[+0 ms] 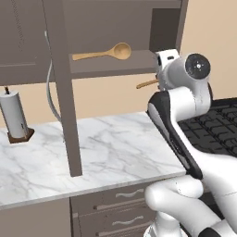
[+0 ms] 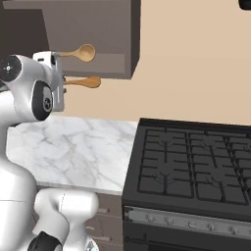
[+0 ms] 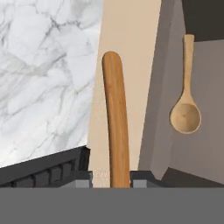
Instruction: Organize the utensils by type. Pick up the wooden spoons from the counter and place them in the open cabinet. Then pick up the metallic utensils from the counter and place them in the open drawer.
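Firmly, claw (image 3: 111, 178) grips smooth wooden spoon (image 3: 116, 118).

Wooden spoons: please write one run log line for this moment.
phase: carry to cabinet | end effector: shut on second wooden spoon, below the shelf level | first wooden spoon: lying on cabinet shelf | metallic utensils: pending

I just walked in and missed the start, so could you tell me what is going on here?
The gripper is holding a wooden spoon by its handle, raised just below the open cabinet. Another wooden spoon already lies on the cabinet shelf. The marble counter sits beside the stove.
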